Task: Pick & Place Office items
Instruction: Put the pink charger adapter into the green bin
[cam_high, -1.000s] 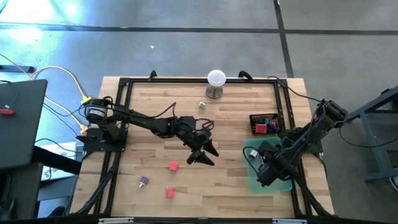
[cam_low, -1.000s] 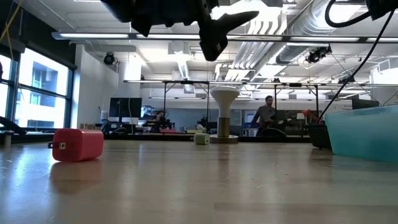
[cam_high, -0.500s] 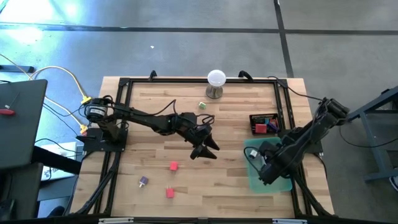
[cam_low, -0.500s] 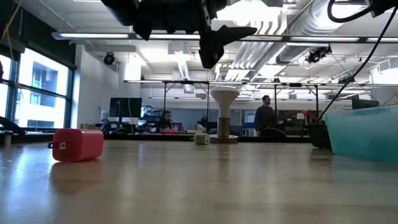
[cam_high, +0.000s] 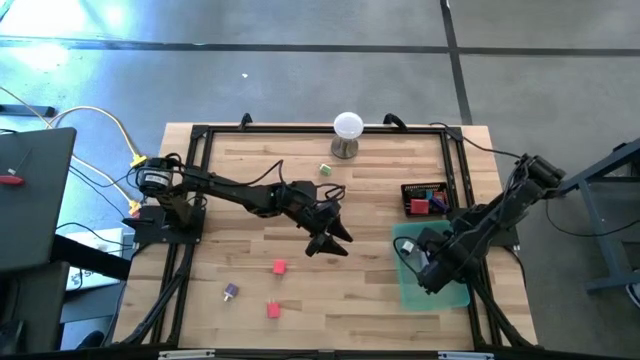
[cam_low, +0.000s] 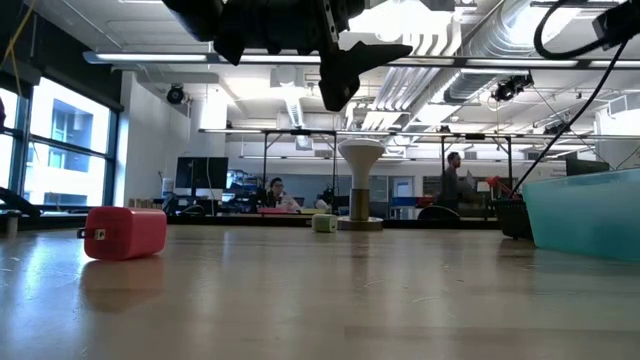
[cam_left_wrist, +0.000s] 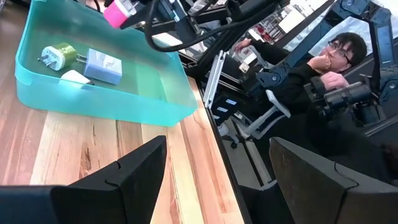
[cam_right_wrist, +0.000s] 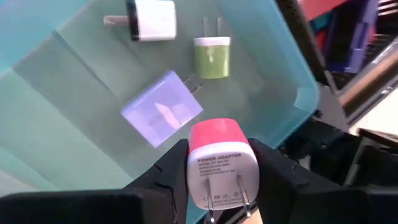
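Observation:
My right gripper (cam_high: 428, 270) hangs over the translucent teal tray (cam_high: 455, 298) at the table's right, shut on a pink-and-white plug-shaped office item (cam_right_wrist: 221, 158). On the tray floor lie a white item (cam_right_wrist: 152, 18), a green one (cam_right_wrist: 211, 56) and a lavender one (cam_right_wrist: 161, 112). My left gripper (cam_high: 328, 240) hovers open above the middle of the table, with nothing between its fingers. On the wood rest a red item (cam_high: 278, 267), a purple one (cam_high: 231, 291), another red one (cam_high: 272, 310) and a pale green one (cam_high: 326, 169). My right gripper pinches the pink-and-white item by its two opposite sides (cam_right_wrist: 194, 163) between its two fingers. The fingers come steeply from above. The item's white face with the two metal prongs points back toward the wrist. It hangs lifted clear above the tray floor.
A black basket (cam_high: 425, 198) with red and purple pieces stands just beyond the tray. A white ball on a metal stand (cam_high: 347, 130) is at the far edge. A black frame runs round the table. A seated person (cam_left_wrist: 329, 56) shows beyond the table's near edge.
My left gripper has turned a little above the middle of the table, staying open, and has since kept still. My right gripper stays over the tray, shut on the pink-and-white item.

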